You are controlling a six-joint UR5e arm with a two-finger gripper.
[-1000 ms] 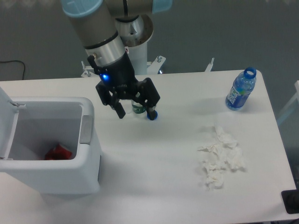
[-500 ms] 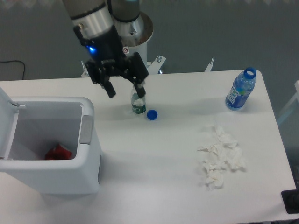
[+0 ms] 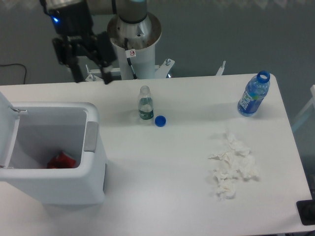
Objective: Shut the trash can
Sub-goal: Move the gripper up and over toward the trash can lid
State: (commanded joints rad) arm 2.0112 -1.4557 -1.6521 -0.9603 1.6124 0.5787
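Bin [image 3: 54, 162] sits at the table's [image 3: 162, 177] front-left corner, lid [image 3: 7, 129] hinged up on its left side, mouth open. I can see a red item [image 3: 61, 160] at the bottom inside. Grey tab [image 3: 91, 136] is on the right rim. Gripper [image 3: 91, 77] hangs above the table's back edge, behind the bin and well apart from it, fingers spread wide, holding nothing. Small clear bottle [image 3: 144, 103] stands uncapped mid-table, blue cap [image 3: 160, 120] lying just right of it. Blue bottle [image 3: 254, 94] upright near the far right edge. Crumpled tissues [image 3: 231, 167] lie front-right.
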